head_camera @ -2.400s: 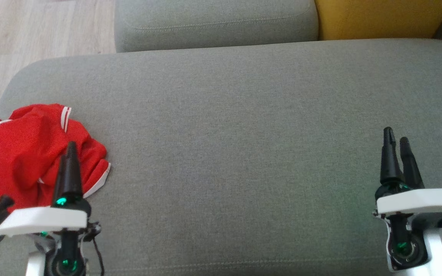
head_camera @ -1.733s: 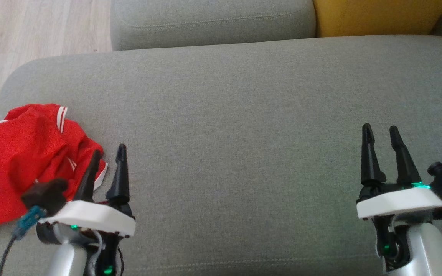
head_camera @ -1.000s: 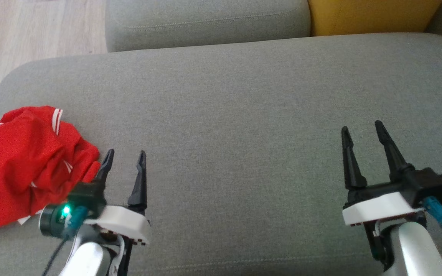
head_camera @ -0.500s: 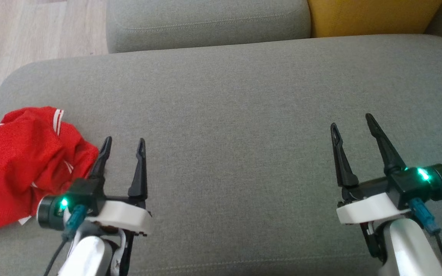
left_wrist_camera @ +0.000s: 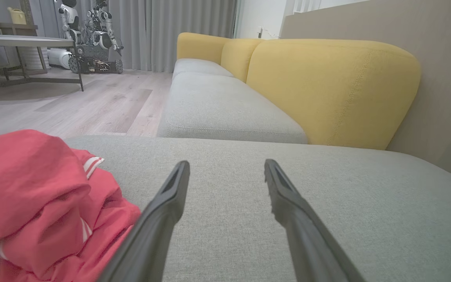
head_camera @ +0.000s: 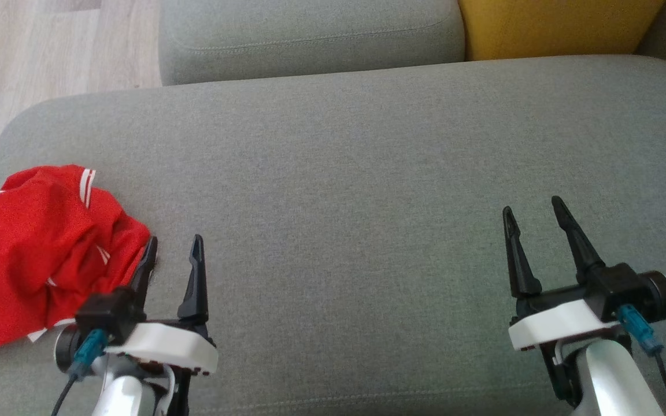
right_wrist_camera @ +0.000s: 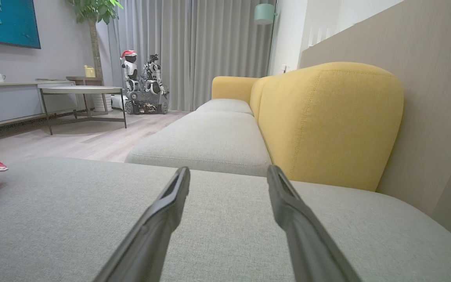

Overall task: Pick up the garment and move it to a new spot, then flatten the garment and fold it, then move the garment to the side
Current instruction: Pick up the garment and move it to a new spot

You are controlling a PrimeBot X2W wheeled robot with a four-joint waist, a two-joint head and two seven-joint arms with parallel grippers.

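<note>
In the head view the left end effector [head_camera: 174, 239] sits at 8 o'clock, low over the grey seat [head_camera: 339, 173], jaws spread wide with nothing between them. Its outer finger [head_camera: 145, 268] lies just beside the near edge of the garment [head_camera: 32, 242]; whether it touches the cloth I cannot tell. The right end effector [head_camera: 532, 205] is at 4 o'clock, well apart from the left one, also wide and holding nothing, over bare seat.

The garment, red with white stripes at its hems, lies crumpled in a heap at 9 o'clock, on the seat's left end. In the left wrist view it bulks at 8 o'clock beside the finger.

Past the seat, at 12 o'clock, comes a second seat [head_camera: 310, 34], with a yellow backrest [head_camera: 552, 26] at 1 o'clock and pale wood floor [head_camera: 50, 52] at 11 o'clock. Farthest off, the left wrist view shows a table [left_wrist_camera: 22, 41], parked robots [left_wrist_camera: 104, 23] and a grey curtain [left_wrist_camera: 194, 19].
</note>
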